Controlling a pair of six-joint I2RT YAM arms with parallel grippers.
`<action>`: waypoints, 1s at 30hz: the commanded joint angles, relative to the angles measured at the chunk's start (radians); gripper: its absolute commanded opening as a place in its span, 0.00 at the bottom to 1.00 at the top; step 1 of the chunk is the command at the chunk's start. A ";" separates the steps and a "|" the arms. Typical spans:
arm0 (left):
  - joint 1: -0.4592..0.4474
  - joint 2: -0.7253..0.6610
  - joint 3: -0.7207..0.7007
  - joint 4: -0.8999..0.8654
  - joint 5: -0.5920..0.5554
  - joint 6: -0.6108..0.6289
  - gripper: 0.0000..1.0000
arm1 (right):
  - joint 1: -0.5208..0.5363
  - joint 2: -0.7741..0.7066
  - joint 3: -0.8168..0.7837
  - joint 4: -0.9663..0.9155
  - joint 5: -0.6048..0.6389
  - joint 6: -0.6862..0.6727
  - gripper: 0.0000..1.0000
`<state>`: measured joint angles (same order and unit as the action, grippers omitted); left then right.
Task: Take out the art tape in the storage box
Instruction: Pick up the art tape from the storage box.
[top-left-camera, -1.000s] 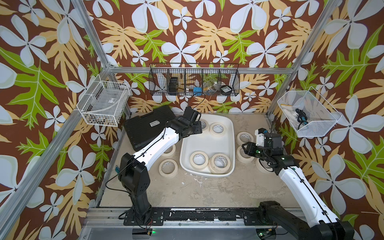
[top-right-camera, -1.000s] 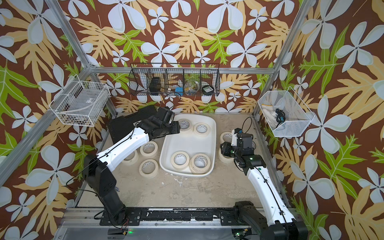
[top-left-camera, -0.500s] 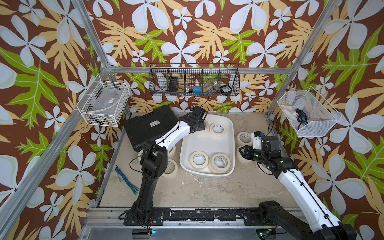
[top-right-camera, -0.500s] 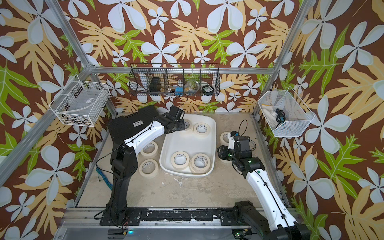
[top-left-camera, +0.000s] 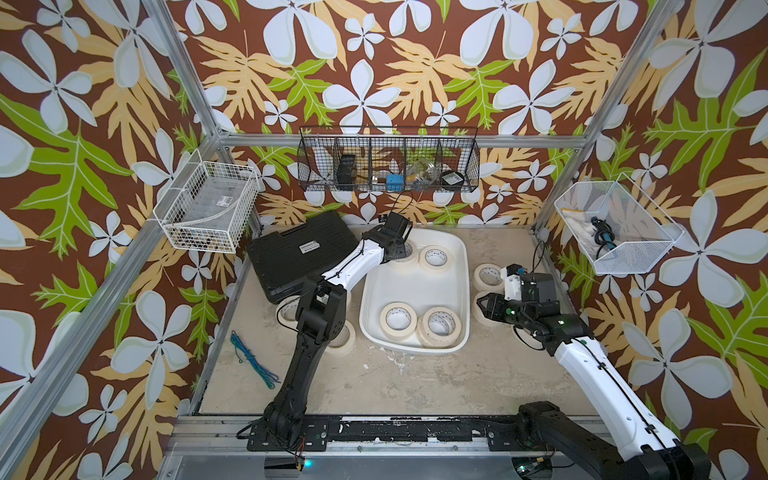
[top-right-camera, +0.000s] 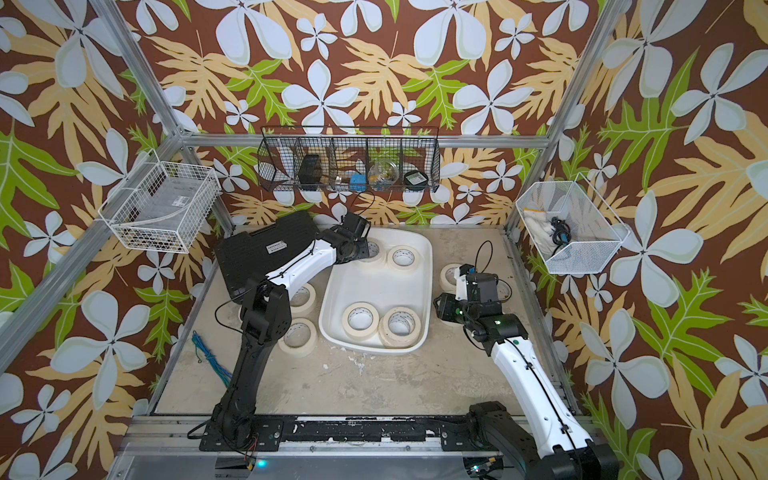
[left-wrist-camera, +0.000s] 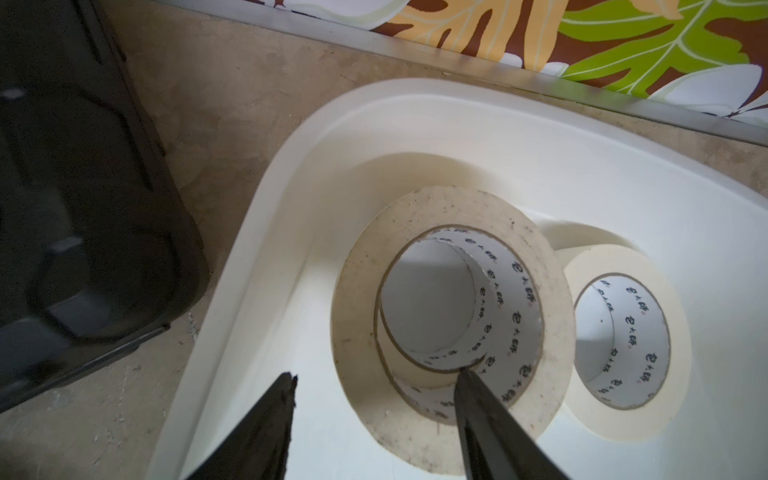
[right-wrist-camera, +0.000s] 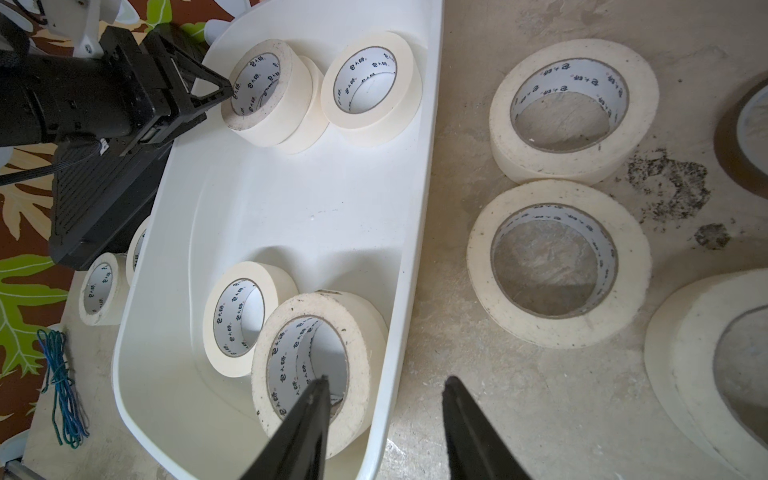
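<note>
The storage box (top-left-camera: 415, 282) is sitting near the back edge of the bench (top-left-camera: 395, 382), with art tape (top-left-camera: 439, 340) lying at both its ends. There are rolls at the near end, and at the far end a single roll (left-wrist-camera: 611, 259) beside a stack of two (right-wrist-camera: 286, 104) in the far-left corner. The left gripper (left-wrist-camera: 376, 376) is reaching into that corner with its jaws parted, one finger inside the top roll (left-wrist-camera: 453, 208) and the other outside its wall, not pinching. The right gripper (right-wrist-camera: 386, 380) is hovering over the box's near-right rim, jaws spread and empty. More rolls (right-wrist-camera: 557, 330) are lying on the bench on both sides.
</note>
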<state>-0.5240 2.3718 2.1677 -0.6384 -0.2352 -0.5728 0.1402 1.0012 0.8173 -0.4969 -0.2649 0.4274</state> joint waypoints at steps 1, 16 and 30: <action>0.005 0.024 0.026 -0.006 -0.019 0.009 0.65 | 0.001 0.002 0.003 0.005 -0.004 -0.016 0.48; 0.019 0.097 0.058 0.035 0.016 0.010 0.52 | 0.002 0.019 0.013 0.006 -0.008 -0.021 0.47; 0.015 0.031 0.059 0.020 0.055 0.027 0.23 | 0.001 0.022 0.011 0.008 -0.012 -0.023 0.47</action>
<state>-0.5053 2.4622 2.2356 -0.6189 -0.1944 -0.5579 0.1410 1.0214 0.8219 -0.4980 -0.2687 0.4122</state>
